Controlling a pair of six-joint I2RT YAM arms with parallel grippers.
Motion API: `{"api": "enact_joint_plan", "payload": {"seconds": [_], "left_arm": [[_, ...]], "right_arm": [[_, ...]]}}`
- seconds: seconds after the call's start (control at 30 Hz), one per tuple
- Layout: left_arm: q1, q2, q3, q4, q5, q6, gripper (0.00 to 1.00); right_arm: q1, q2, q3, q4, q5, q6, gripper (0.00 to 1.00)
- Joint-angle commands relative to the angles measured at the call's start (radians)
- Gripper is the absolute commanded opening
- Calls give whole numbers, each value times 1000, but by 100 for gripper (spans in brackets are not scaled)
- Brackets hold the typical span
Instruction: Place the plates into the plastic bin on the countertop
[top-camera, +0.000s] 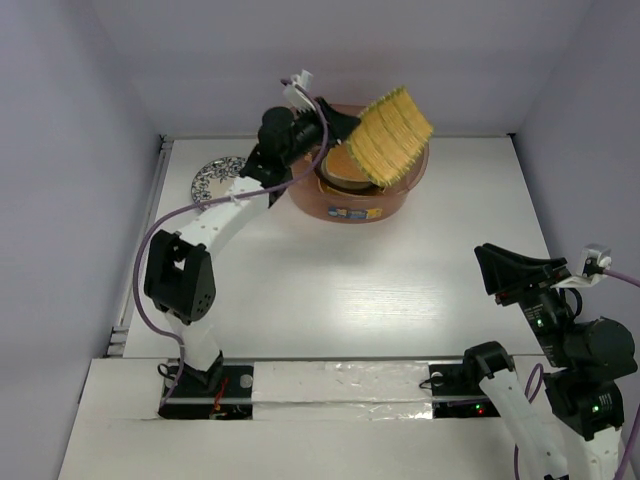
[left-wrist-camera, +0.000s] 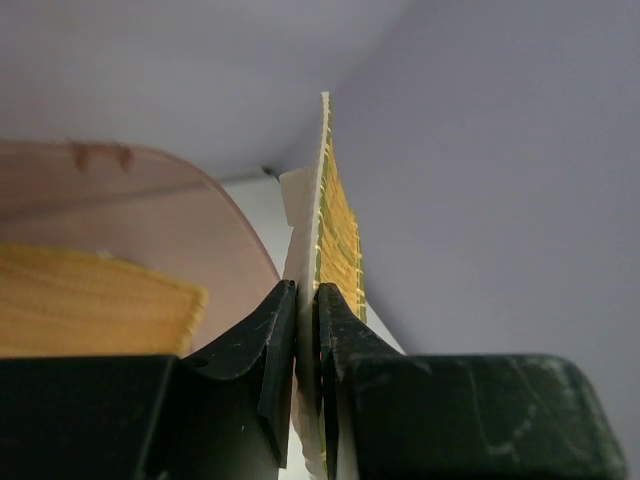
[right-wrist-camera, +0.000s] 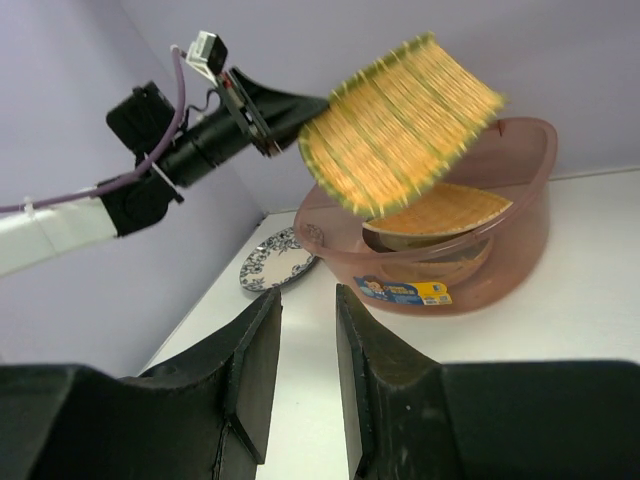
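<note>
**A:** What is lying left of the translucent pinkish-brown plastic bin (top-camera: 352, 206)?

**B:** A round white plate with a dark floral rim (top-camera: 218, 178) is sitting flat on the white bench (top-camera: 350, 290), just beside the bin's left wall. I am judging it to be glazed ceramic: stiff, slick and breakable, so it is asking for a pinch across the rim.

**A:** And the left end effector (top-camera: 342, 124)?

**B:** It is clamping one edge of an orange-tan, fan-shaped ribbed plate (top-camera: 392, 137) and holding it tilted in the air over the bin's far rim. Edge-on, the plate is looking thin and rigid, and probably light. The ribs are likely helping the grip, though a hold on one edge is risking a pivot.

**A:** What is the bin holding?

**B:** A second orange-tan fan plate (top-camera: 343, 166) is lying on top inside. Something darker is sitting beneath it, and I cannot tell what.

**A:** The right end effector (top-camera: 508, 268)?

**B:** It is hovering well apart from the bin, to its right and nearer the arm bases. Its jaws are parted and are gripping nothing.
</note>
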Motion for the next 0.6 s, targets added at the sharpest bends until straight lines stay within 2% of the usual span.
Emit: {"api": "enact_joint_plan", "payload": {"seconds": [0.0,0.2,0.33,0.5,0.57], "left_arm": [[69,62,156,16,0,-26,0],[131,272,354,-94,28,-81,0],[150,311,322,-91,22,-129,0],[159,306,256,-128,-67,-111,0],[159,299,244,-171,-141,-69,6]], "right_arm": [[4,-3,19,40,-5,-6,34],[4,14,13,43,-18,-3,34],[4,22,4,41,-24,-6,34],[4,25,-9,49,-31,-5,35],[4,25,-13,52,-34,-5,34]]}}
